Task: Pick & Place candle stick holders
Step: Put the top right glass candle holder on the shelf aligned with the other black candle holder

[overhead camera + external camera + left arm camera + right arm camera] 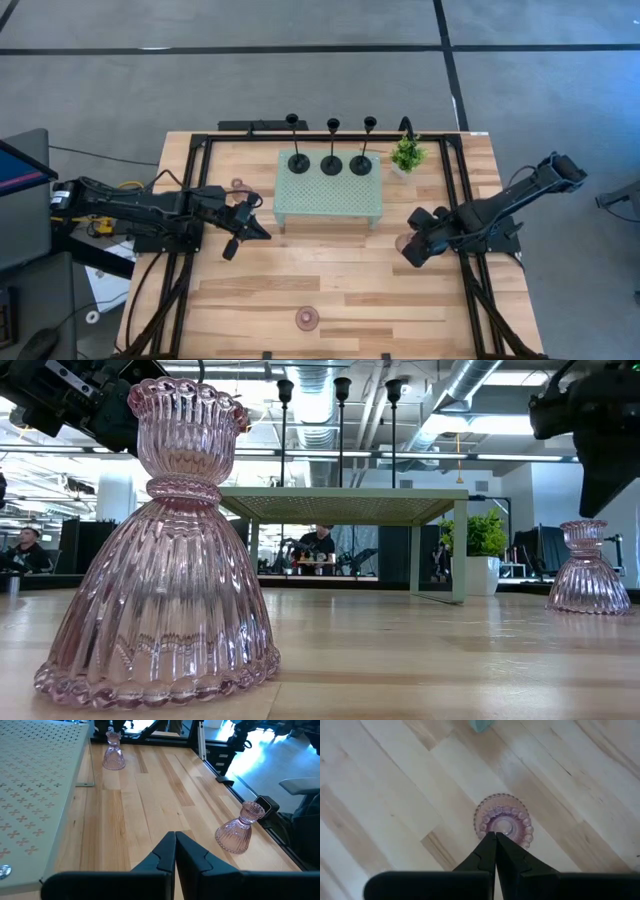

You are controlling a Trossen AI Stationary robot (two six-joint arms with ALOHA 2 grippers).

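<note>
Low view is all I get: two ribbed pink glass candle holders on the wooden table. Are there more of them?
Observer: Yes, a third pink glass holder stands left of the pale green perforated tray.
Operator: What are the thin black poles above that tray?
Observer: Three black candle stick holders with round disc bases, standing in a row on top of it.
Operator: And the dark thing at my right edge?
Observer: The right gripper, shut, directly over the pink holder on your right. The left gripper, also shut, hangs by the tray's near left corner.
</note>
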